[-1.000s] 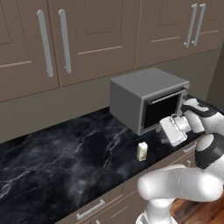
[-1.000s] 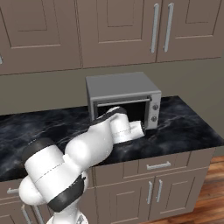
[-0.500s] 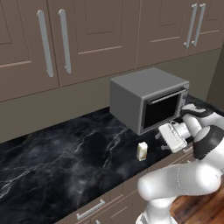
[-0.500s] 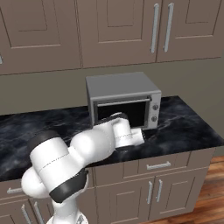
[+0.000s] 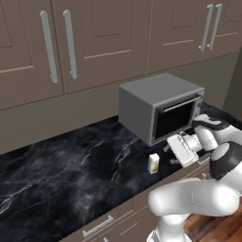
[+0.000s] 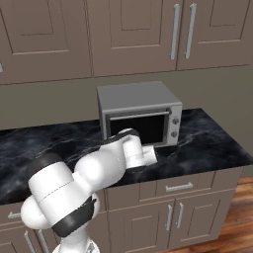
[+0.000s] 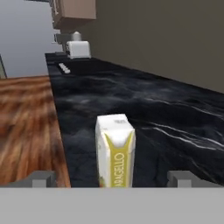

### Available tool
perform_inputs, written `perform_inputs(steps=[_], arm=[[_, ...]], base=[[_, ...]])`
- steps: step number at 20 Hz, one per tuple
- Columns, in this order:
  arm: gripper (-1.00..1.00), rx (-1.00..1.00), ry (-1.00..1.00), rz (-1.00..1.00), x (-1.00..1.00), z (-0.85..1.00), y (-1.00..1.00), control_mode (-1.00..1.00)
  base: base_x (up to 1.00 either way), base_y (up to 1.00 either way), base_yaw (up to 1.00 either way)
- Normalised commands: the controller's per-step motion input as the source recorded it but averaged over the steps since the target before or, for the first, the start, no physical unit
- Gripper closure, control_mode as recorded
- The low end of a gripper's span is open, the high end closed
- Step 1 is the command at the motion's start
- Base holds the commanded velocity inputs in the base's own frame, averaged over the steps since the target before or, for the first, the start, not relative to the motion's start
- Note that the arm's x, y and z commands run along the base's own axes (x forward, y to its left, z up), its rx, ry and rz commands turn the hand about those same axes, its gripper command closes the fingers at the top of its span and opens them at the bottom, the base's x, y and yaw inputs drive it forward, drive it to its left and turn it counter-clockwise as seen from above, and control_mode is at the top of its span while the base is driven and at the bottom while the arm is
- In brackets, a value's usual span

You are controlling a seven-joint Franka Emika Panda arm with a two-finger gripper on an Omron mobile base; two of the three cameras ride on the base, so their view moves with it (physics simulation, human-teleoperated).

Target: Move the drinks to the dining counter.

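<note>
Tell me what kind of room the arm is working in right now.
Most likely a home kitchen. A black white-veined marble worktop runs under brown wall cabinets with long metal handles, a grey toaster oven sits on it, and a small cream-white carton stands near the worktop's front edge.

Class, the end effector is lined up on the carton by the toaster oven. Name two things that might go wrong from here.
1. The carton stands upright near the worktop front edge; a nudge from the open end effector might tip it or push it off.
2. The end effector sits close to the toaster oven, so a swing could clip it.
</note>
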Motion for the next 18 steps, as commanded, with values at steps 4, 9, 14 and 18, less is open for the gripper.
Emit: perform_inputs(steps=[4, 9, 14, 18], arm=[[-1.00, 0.01, 0.00, 0.00, -0.09, 0.05, 0.01, -1.00], [-1.00, 0.04, 0.19, 0.00, 0.00, 0.02, 0.00, -1.00], [-1.00, 0.04, 0.34, 0.00, 0.02, 0.00, 0.00, -1.00], [-1.00, 0.04, 0.23, 0.00, 0.01, 0.01, 0.00, -1.00]], base=[[0.00, 0.00, 0.00], [0.00, 0.00, 0.00], [0.00, 0.00, 0.00], [0.00, 0.00, 0.00]])
